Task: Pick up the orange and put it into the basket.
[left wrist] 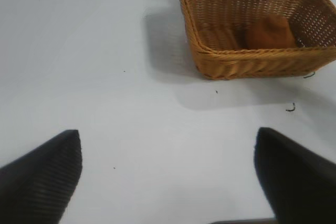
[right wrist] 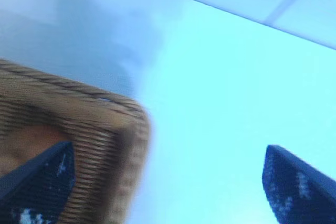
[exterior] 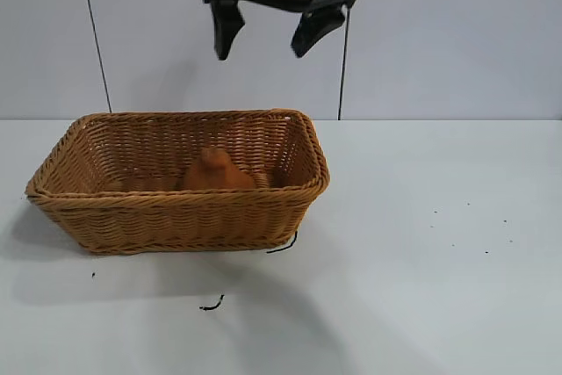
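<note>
The orange (exterior: 215, 173) lies inside the basket (exterior: 176, 201), near its middle, free of any gripper. The basket stands on the white table at the left of the exterior view. My right gripper (exterior: 261, 54) hangs open and empty high above the basket's right half. In the right wrist view, the right gripper (right wrist: 169, 148) is over the basket's corner (right wrist: 113, 129), with a bit of the orange (right wrist: 29, 140) showing. My left gripper (left wrist: 167, 132) is open and empty over bare table, well away from the basket (left wrist: 247, 61) and the orange (left wrist: 270, 32). It is outside the exterior view.
Small black scraps lie on the table in front of the basket (exterior: 211, 305) and by its right front corner (exterior: 283, 245). Thin dark cables (exterior: 95, 32) run down the back wall. The table stretches bare to the right of the basket.
</note>
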Robot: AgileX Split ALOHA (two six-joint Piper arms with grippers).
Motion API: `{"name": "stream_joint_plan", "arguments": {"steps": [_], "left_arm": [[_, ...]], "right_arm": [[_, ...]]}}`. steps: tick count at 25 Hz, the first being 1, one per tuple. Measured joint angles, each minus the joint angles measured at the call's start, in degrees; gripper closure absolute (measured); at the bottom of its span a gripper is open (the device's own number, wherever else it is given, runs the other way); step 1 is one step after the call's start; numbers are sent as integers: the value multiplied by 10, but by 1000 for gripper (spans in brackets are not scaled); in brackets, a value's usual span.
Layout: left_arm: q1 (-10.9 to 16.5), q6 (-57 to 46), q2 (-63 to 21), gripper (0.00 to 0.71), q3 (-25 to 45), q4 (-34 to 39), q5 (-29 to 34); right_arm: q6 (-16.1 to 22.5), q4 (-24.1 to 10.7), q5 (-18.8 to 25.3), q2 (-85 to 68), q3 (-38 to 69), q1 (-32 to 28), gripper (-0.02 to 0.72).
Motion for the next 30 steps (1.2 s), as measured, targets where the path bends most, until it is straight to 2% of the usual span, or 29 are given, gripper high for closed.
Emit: {"name": "stream_joint_plan", "arguments": {"steps": [10,16,21,30], "left_arm": [[0,0,0,71,0,0,0],[0,0,0,71,0,0,0],[0,0,0,71,0,0,0],[0,0,0,71,0,0,0]], "right_arm": [[0,-4,48,0,0,-137,9],[-6,5,48,-5,32,-167,9],[-22,7,47,-58,149,-168,8],[-26,10,48,-267,460,-168,8]]}}
